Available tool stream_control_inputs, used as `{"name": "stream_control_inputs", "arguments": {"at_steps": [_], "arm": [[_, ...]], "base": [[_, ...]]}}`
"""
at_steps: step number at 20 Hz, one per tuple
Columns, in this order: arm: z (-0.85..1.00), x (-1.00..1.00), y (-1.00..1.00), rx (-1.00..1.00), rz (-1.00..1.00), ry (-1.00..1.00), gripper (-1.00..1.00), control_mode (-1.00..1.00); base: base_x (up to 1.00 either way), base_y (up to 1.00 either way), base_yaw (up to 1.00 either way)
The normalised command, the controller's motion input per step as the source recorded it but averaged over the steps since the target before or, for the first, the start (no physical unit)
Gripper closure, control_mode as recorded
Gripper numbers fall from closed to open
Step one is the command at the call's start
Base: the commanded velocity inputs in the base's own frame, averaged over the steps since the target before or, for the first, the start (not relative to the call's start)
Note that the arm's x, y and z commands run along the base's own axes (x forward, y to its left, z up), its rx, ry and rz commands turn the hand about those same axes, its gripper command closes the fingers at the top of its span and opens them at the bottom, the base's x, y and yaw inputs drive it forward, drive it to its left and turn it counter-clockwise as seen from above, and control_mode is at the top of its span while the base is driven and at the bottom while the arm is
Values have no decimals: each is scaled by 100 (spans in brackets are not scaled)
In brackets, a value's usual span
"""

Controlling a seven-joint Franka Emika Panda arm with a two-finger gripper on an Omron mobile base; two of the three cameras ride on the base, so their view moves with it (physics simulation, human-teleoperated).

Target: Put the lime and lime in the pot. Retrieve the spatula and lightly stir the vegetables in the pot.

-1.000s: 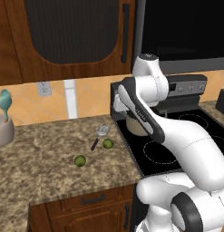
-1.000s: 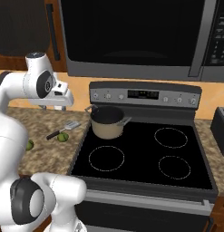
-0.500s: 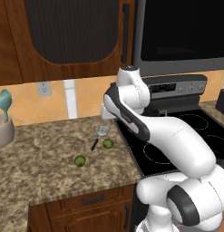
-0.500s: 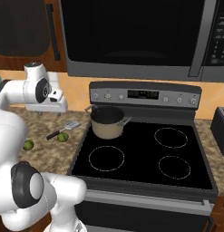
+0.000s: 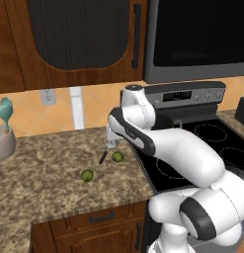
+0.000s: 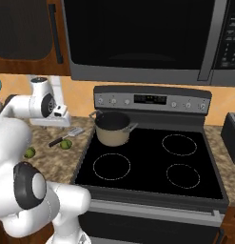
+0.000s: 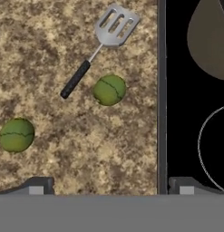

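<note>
Starting at the left of the counter [image 5: 49,168], one lime [image 5: 87,175] lies alone on the stone, well apart from the stove [image 6: 152,162]. Next comes the spatula [image 7: 97,47], flat on the counter with its slotted head angled toward the stove, and the second lime [image 7: 109,89] sits just beside its black handle without touching. Above this pair the gripper [image 5: 110,143] hangs with its fingers spread wide and nothing between them, likely lining up on the nearer lime since it lies almost straight below. Farther right, the pot [image 6: 112,128] waits on the stove's rear left burner, with no lime in it yet.
</note>
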Motion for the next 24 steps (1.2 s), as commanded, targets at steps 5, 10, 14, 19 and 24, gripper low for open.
{"name": "stream_control_inputs", "arguments": {"at_steps": [5,10,14,19,24], "arm": [[-41,22,0,1,0,0,-100,-100],[-49,41,0,0,0,0,-100,-100],[-37,33,12,0,-2,0,-100,-100],[-33,24,24,1,-5,0,-100,-100],[-31,14,8,0,-10,0,-100,-100]], "base": [[0,0,0],[0,0,0],[0,0,0],[0,0,0],[0,0,0]]}}
